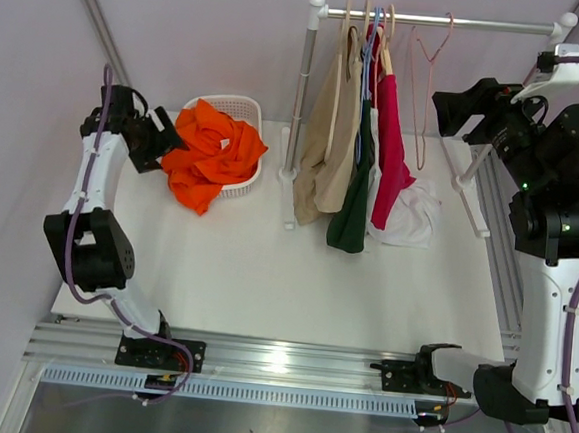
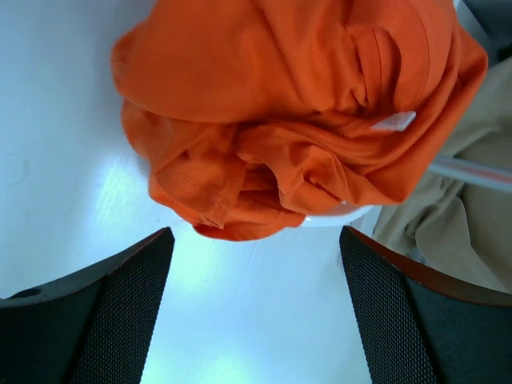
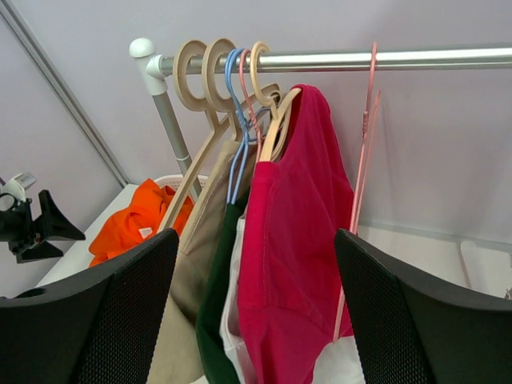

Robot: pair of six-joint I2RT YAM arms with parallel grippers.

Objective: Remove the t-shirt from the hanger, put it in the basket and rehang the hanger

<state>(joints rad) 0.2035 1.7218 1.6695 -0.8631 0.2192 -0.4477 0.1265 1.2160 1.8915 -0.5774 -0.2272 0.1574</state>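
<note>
Top external view: you're between garments, by my read. An orange t-shirt (image 1: 214,150) lies bunched in the white basket (image 1: 240,102) at the table's (image 1: 266,265) back left, spilling over the rim, off any hanger. A bare pink hanger (image 1: 426,97) sits on the rail (image 1: 445,21). So one removal looks done.

Left gripper (image 1: 160,136) hangs just beside the basket, tilted down at the orange cloth. The left wrist view shows its fingers (image 2: 120,304) spread wide with nothing between them and the shirt just beyond the tips, not touching. The left arm is folded, elbow up, wrist reaching toward the rear.

Right gripper (image 1: 448,109) is raised near rail height and points left at the hung clothes. It's spread too and empty, well short of the fabric. The right arm stands tall, forearm angled in over the table's right edge.

The next target is probably the red t-shirt (image 3: 292,240) on its wooden hanger (image 3: 276,128), the outermost garment on that side. Beige (image 1: 325,149) and green (image 1: 353,201) garments crowd it on the left.

You'd need to close in on the red shoulder or hem, pinch only that layer, and draw it off the hanger arm without dragging the hook along the rail. Snagging the neighbours is the risk.
</note>
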